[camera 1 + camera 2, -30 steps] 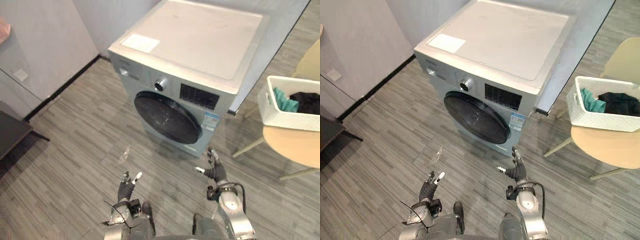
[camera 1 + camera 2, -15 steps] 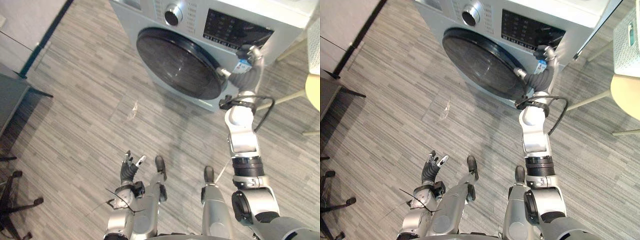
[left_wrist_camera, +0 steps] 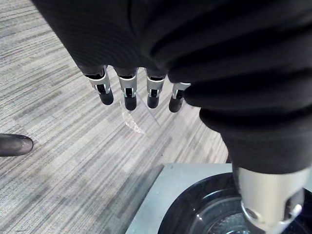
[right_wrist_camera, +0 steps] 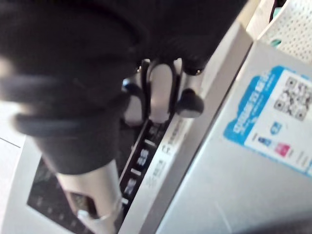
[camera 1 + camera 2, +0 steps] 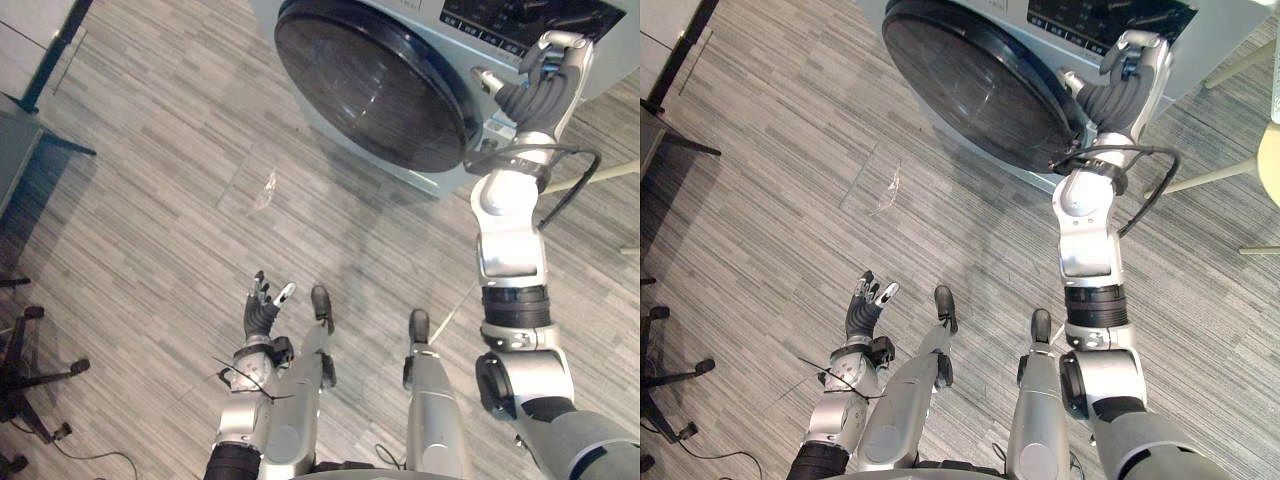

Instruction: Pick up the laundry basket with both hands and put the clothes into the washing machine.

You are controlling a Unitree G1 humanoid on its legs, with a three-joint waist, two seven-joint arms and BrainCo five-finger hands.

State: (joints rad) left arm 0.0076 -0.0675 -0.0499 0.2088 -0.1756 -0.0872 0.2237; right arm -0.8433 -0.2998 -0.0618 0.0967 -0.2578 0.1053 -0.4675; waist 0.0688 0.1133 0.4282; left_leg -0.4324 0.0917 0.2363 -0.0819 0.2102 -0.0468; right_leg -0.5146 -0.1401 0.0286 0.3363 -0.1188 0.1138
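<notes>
Left eye view: the right hand (image 5: 538, 88) is up at the washing machine (image 5: 420, 178). A second ago it hung low over the floor (image 5: 150, 200). Its fingers are curled with nothing in them, their tips at the control panel (image 5: 520, 12), just past the rim of the round door (image 5: 370, 85). The door is shut. The whole picture has dipped and closed in since then, so the head has moved, not the machine. The left hand (image 5: 262, 312) is low as before, fingers straight, well apart from everything.

Right eye view: same scene, the right thumb sticks out toward the door rim.

Left wrist view: straight fingers (image 3: 127, 95) hang over bare floor, holding nothing, and the door glass lies beyond the thumb.

Right wrist view: bent fingertips (image 4: 187, 101) are against the dark panel strip, with a blue sticker (image 4: 273, 119) on the machine's front beside them. Past them is the white perforated laundry basket (image 4: 292, 27), untouched; what is in it I cannot tell.

Judgement: the robot is going for the door first. The basket pickup is not yet begun and nothing is loaded. Next comes finding the door's edge to pull.
</notes>
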